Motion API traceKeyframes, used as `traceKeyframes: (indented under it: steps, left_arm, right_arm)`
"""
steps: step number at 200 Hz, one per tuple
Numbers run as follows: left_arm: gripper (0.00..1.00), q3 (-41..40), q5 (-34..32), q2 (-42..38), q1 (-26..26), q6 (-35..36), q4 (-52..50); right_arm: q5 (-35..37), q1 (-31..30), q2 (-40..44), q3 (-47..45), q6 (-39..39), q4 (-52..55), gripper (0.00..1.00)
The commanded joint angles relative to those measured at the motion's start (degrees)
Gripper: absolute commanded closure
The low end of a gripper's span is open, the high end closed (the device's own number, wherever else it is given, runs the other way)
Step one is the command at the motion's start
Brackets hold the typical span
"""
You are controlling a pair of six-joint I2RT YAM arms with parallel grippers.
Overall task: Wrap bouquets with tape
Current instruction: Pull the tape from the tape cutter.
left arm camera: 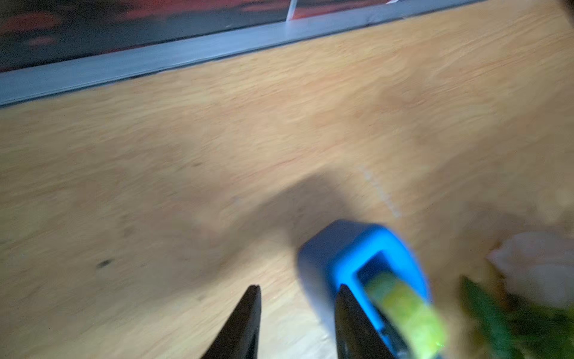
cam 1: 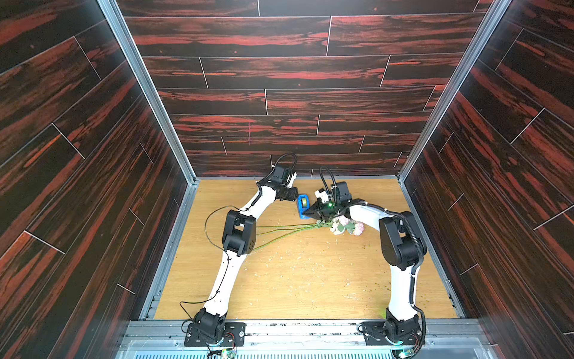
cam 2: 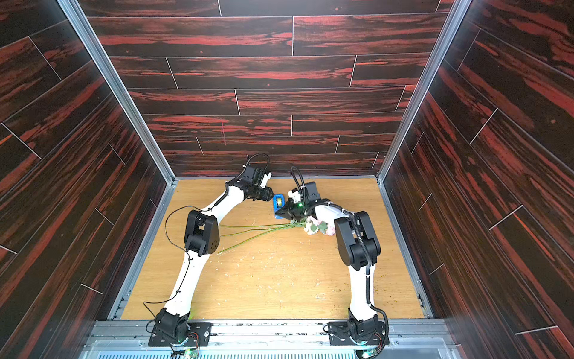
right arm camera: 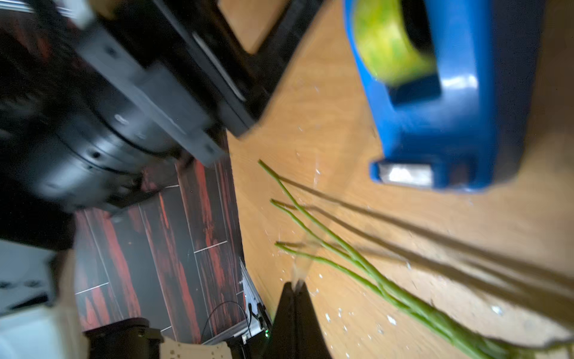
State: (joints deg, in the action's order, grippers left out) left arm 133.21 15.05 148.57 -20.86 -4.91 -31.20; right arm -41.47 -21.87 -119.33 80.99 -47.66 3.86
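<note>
Tape dispenser [cam 1: 303, 205] stands on the table [cam 1: 310, 279] between the two grippers. It is just ahead of the left gripper [cam 1: 294, 195] and close beside the tip of the right gripper [cam 1: 307, 214]. Bouquet [cam 2: 316, 226] lies flat on the table, blooms [cam 1: 344, 225] beneath the right gripper's wrist. Stems [right arm camera: 386, 290] run out ahead of the right gripper, apart from the dispenser, their ends under the left arm's elbow [cam 1: 239, 231].

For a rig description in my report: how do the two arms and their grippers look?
The left arm and right arm have white rounded links and black boxy joint housings. A thin loose black cable runs along the left one. A thicker ribbed black hose and a small green light are on the right one. The left gripper and right gripper have black, pointed fingers.
</note>
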Motion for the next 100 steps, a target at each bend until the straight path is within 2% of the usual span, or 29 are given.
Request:
traceKeyframes:
  steps: [1, 36, 67, 82, 100]
  left_arm:
    - [0.58, -2.82, -2.09, 1.46, 0.12, 2.71, -6.84]
    - [0.56, -2.86, -1.13, 0.39, 0.12, 6.02, -7.98]
    - [0.49, -5.25, -2.10, -4.60, 0.30, 11.99, -9.17]
    - [0.46, -9.70, -0.62, -8.94, 0.38, 16.09, -7.72]
    - [0.45, -19.62, 2.29, -16.03, 0.47, 22.85, -2.52]
  right_arm:
    - [-1.97, -1.62, 5.64, -2.59, -1.19, -2.38, 1.00]
    - [-1.36, -1.86, 7.52, -4.86, -1.29, -3.00, 1.00]
    - [-1.11, -1.78, 8.38, -5.73, -0.76, -2.62, 1.00]
    - [-1.09, -1.80, 9.02, -6.01, -0.61, -2.75, 1.00]
    - [-0.87, -1.78, 9.70, -6.28, -0.24, -2.38, 1.00]
